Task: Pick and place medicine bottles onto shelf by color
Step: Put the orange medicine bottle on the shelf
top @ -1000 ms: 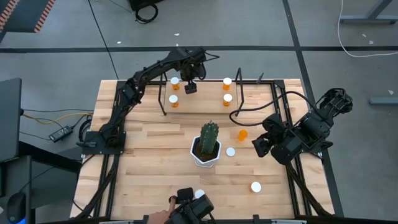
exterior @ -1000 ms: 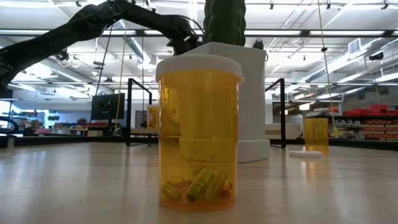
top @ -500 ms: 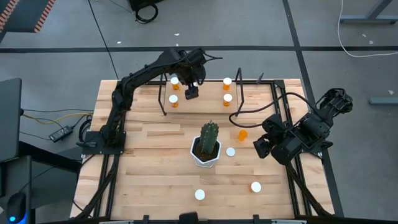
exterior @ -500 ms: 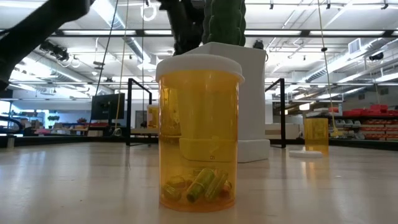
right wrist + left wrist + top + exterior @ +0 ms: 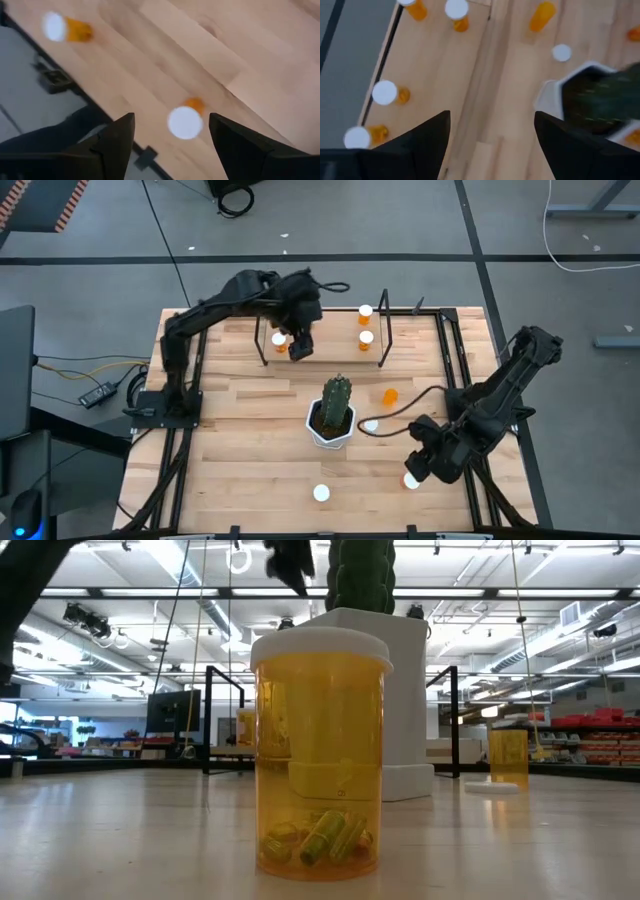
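Several orange medicine bottles with white caps are about. Two (image 5: 365, 311) (image 5: 365, 337) stand at the right end of the shelf (image 5: 330, 330) and three (image 5: 278, 338) at its left end. On the table, one stands upright without a cap, a loose white cap lying near the cactus pot (image 5: 370, 424), one at the near edge (image 5: 320, 493) and one at the near right (image 5: 411, 480). My left gripper (image 5: 300, 345) hangs open and empty above the shelf's near edge (image 5: 492, 140). My right gripper (image 5: 420, 465) is open above the near-right bottle (image 5: 186, 120), its fingers either side of it in the wrist view, apart from it.
A green cactus in a white pot (image 5: 335, 412) stands mid-table between the shelf and the near bottles. Black rod frames (image 5: 383, 330) close the shelf's ends. In the low view the near-edge bottle (image 5: 320, 750) fills the foreground. A cable (image 5: 395, 415) trails from my right arm.
My left gripper has risen and drawn back from the shelf's far left toward its near edge. My right gripper has swung toward the table's near edge and come down over the near-right bottle. A person's hand at the near edge has withdrawn, leaving a bottle standing.
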You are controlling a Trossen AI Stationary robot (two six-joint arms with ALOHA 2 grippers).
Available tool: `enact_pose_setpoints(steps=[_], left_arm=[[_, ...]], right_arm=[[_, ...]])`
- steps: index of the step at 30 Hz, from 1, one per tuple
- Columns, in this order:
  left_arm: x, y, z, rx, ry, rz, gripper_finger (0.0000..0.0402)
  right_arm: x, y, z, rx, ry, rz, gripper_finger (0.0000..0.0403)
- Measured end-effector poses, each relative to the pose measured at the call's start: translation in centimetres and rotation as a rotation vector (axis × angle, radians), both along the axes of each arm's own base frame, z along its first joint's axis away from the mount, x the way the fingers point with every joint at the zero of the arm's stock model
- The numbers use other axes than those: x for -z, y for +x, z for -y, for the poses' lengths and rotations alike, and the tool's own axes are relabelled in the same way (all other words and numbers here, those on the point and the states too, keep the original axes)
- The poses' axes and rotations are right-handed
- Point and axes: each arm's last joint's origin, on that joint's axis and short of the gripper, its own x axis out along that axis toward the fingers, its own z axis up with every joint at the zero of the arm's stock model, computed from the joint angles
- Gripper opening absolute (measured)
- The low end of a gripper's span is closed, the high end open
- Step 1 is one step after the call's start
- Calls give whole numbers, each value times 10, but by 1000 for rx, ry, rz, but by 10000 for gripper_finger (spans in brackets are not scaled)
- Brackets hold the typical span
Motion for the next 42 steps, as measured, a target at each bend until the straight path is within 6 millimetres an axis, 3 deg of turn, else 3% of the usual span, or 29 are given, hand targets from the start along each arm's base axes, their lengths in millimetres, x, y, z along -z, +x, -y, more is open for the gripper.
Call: enact_pose_setpoints(steps=[5, 11, 19, 25, 33, 42], left_arm=[[-23, -19, 38, -28, -7, 48, 293], [-41, -35, 85, -71, -31, 116, 293], [-48, -48, 134, -97, -47, 159, 293], [-50, -52, 156, -122, -52, 184, 293], [-51, -55, 177, -128, -95, 221, 293], [-51, -59, 190, -113, -98, 224, 293]], right_arm=[[32, -8, -10, -57, 45, -32, 271], [63, -13, -15, -122, 113, -50, 310], [74, -13, -14, -145, 126, -37, 346], [75, -11, -14, -172, 80, 6, 347], [101, 2, -29, -324, -14, 15, 347], [111, 4, -32, -368, -59, -7, 347]])
